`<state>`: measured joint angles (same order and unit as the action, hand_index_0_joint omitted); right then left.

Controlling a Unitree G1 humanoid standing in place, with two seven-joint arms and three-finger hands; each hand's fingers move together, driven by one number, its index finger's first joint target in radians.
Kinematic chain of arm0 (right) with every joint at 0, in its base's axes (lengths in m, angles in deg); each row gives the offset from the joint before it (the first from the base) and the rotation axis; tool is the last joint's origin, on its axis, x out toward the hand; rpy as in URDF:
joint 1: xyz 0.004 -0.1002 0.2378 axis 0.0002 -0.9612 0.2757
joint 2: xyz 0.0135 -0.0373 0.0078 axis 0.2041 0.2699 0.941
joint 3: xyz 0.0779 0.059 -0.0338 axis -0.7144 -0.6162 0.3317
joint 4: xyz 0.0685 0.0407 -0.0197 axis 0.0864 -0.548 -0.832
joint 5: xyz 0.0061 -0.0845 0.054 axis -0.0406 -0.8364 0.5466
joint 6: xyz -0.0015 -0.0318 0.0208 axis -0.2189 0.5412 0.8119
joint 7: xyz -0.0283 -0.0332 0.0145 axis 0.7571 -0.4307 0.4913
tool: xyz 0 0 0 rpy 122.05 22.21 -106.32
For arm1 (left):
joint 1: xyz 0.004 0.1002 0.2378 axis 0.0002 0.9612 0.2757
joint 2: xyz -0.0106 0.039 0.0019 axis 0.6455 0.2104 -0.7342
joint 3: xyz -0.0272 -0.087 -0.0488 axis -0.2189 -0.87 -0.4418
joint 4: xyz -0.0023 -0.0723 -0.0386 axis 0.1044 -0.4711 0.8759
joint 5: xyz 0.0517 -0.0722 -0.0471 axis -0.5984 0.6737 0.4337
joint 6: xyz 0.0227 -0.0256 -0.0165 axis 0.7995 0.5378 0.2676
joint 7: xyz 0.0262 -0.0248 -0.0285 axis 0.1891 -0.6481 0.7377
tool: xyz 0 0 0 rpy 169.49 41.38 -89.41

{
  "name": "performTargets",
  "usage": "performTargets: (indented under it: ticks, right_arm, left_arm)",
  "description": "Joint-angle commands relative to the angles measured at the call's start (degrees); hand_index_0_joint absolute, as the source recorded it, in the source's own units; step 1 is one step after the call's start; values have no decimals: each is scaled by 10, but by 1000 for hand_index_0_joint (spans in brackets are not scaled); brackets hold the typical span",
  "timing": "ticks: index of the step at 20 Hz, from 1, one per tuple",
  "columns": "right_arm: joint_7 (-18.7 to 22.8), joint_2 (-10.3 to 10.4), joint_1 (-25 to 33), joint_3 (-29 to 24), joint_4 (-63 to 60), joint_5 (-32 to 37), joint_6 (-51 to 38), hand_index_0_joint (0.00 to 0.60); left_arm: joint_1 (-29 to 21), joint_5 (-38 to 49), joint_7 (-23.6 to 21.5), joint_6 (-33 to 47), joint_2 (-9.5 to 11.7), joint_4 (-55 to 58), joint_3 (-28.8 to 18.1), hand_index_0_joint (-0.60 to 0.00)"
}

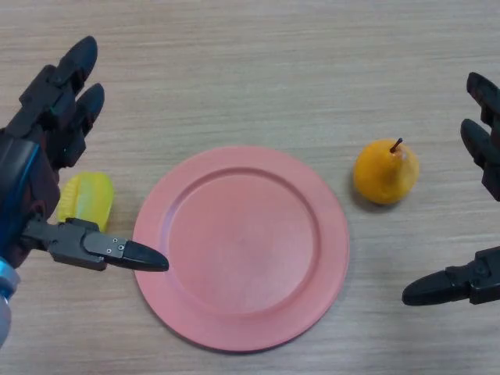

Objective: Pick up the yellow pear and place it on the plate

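Observation:
A yellow-orange pear (384, 172) with a short dark stem stands upright on the wooden table, just right of the pink plate (242, 244). Nothing lies on the plate. My right hand (486, 152) is open at the right edge, its fingers to the right of the pear and its thumb below it, clear of the fruit. At the left edge my left hand (35, 156) is open too, fingers pointing away and thumb reaching toward the plate's left rim. It holds nothing.
A small yellow ribbed object (87, 200) lies left of the plate, between my left hand's fingers and thumb and partly hidden by the hand. The light wooden table (258, 70) stretches behind the plate.

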<state>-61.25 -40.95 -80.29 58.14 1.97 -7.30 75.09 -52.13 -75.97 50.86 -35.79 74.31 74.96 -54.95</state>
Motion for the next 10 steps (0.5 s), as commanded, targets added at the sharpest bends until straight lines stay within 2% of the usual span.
performTargets:
  ticks: [1,7,10]
  right_arm:
    - [6,-11,17,-24,24,0,-94,0]
    - [12,-11,23,-17,6,2,-96,0]
    - [18,-13,36,-8,-42,-4,-137,0]
  left_arm:
    - [-16,35,9,43,24,36,-53,0]
    - [-13,58,4,22,27,43,-60,0]
    - [-10,53,-1,25,26,36,-59,0]
